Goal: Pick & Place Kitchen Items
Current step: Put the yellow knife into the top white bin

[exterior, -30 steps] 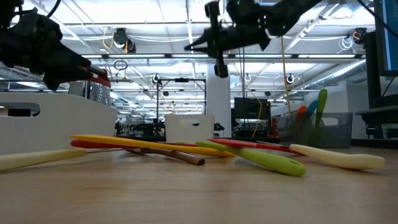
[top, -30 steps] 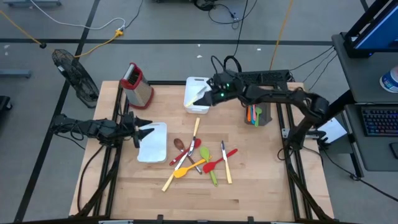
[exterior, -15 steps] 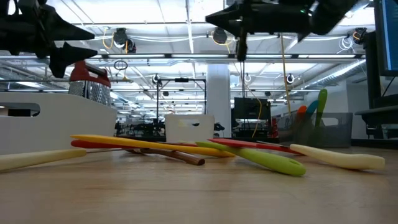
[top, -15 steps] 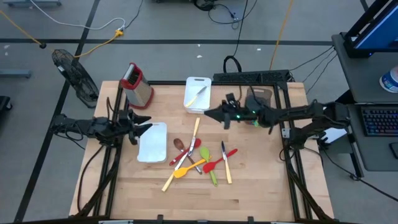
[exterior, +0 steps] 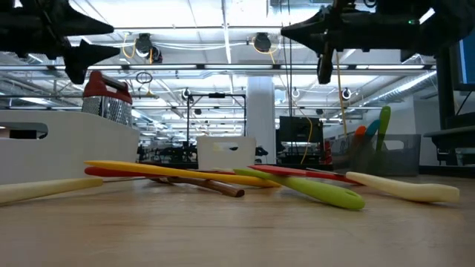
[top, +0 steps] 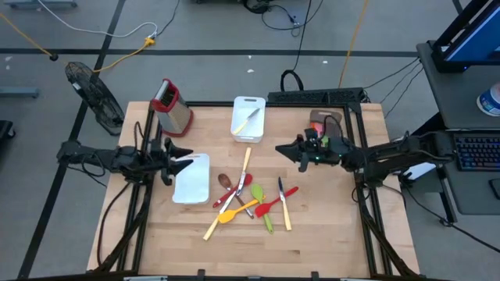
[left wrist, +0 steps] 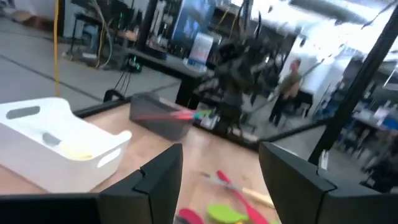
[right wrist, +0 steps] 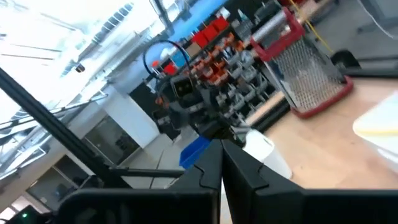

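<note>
White far tray [top: 248, 117] now holds a pale-handled knife as my right gripper [top: 283, 150], fingers pressed together and empty, swings away toward the remaining utensils [top: 251, 199]; left gripper [top: 176, 161] waits, spread.

Both arms are matte black, built of slim tubular links joined by chunkier rounded joints, with black cables running back off their bases. The right arm [top: 367, 152] shows a small green light glowing near its wrist. Each ends in a two-finger gripper of flat, angular black plastic fingers [left wrist: 158, 186], tapering to narrow tips.
</note>
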You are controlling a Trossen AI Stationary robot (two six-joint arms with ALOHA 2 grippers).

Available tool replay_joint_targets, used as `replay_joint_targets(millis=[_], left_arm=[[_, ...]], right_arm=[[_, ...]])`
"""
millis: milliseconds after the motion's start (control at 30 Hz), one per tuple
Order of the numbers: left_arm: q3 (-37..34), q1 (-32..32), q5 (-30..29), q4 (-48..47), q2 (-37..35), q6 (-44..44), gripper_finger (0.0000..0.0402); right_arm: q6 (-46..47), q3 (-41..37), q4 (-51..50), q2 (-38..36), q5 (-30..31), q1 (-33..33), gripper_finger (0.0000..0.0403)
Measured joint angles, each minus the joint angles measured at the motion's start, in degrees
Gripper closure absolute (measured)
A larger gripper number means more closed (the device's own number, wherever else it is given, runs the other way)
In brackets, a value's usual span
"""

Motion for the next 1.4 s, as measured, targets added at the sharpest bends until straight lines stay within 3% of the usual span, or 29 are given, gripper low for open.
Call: replay_joint_targets(millis=[233, 400, 533, 800, 1133, 1300, 1400], left_arm=[[9.76, 0.04, -3.84, -1.17, 19.12, 5.43, 0.0183], [18.89, 0.04, -10.66, -5.11, 35.57, 13.27, 0.0183], [25.9, 0.09, -12.08, -6.51, 47.4, 23.97, 0.0183], [37.68, 0.36, -17.03, -7.06, 63.98, 36.69, 0.0183], [48.64, 3.91, -15.9, -7.16, 72.41, 15.4, 0.0183], [52.31, 3.74, -8.61, -8.08, 76.76, 6.51, 0.0183], [54.82, 3.68, -7.03, -13.53, 80.16, -0.84, 0.0183]], right_arm=[[-3.59, -0.27, 0.47, -1.11, -1.31, 0.55, 0.0399], [-3.55, -0.28, 0.47, -1.11, -7.55, 0.5, 0.0399], [-3.54, -0.28, 0.49, -1.1, -12.64, 0.5, 0.0399], [-3.53, -0.28, 2.56, -1.09, -17.72, 0.5, 0.0399], [-3.84, -0.28, 3.35, -1.86, -21.46, 0.5, 0.0399], [-3.92, -0.28, 3.34, -2.83, -23.28, 0.5, 0.0399], [-3.92, -0.34, 3.33, -4.02, -24.66, 0.48, 0.0399]])
